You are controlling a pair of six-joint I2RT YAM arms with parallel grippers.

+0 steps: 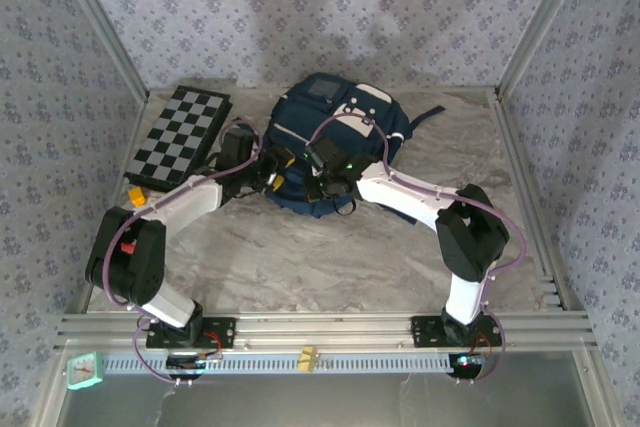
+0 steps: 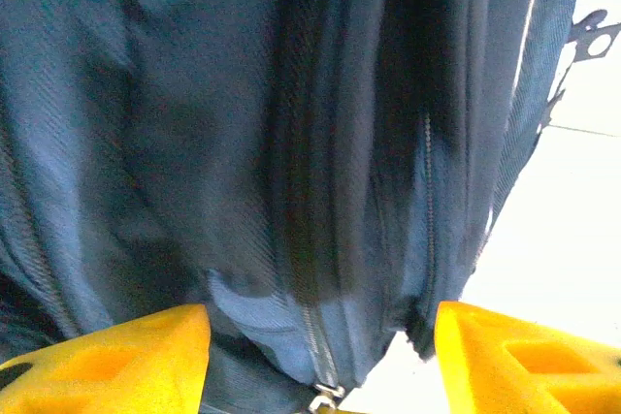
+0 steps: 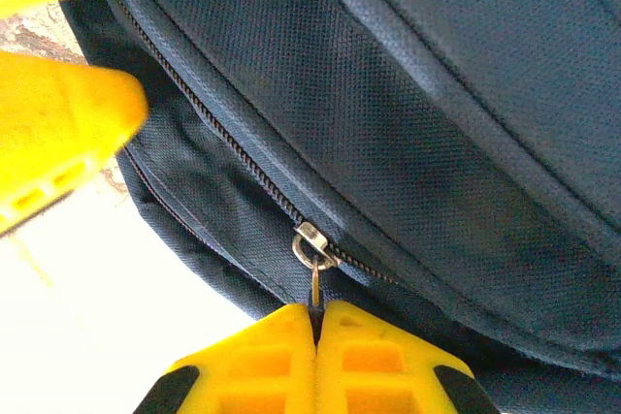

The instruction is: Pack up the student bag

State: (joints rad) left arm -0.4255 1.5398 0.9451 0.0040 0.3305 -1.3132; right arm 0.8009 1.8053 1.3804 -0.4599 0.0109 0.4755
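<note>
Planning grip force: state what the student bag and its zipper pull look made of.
The student bag looks like woven synthetic fabric, probably nylon or polyester: matte navy, weave grain visible. The zipper pull seems metal: silvery, shiny slider and ring.

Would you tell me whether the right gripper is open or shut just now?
Shut: the right gripper has its yellow fingers pressed together on the metal zipper pull of the student bag.

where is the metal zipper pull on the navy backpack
In the right wrist view, the small metal zipper pull hangs low and central on the large navy blue fabric backpack, pinched in the shut right tool.
</note>
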